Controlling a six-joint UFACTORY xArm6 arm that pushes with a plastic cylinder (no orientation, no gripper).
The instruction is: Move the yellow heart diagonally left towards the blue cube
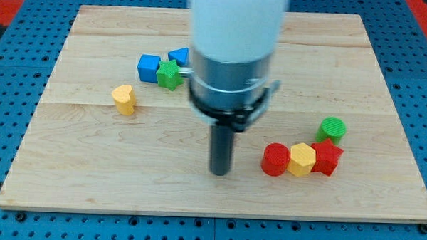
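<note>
yellow heart (124, 99), blue cube (149, 66), second blue block (179, 56), green star (169, 74), red cylinder (275, 159), yellow hexagon (302, 159), red star (327, 156), green cylinder (332, 129), pale wood-grain board (84, 165), dark rod tip (219, 173)

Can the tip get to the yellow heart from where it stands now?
Probably yes. My tip stands on bare board to the view's right of the yellow heart, with no block between them; the blue cube lies above that path.

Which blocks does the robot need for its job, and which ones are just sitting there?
Needed:
yellow heart
blue cube
my tip, well right of the heart

Just sitting:
green star
second blue block
red cylinder
yellow hexagon
red star
green cylinder
</note>
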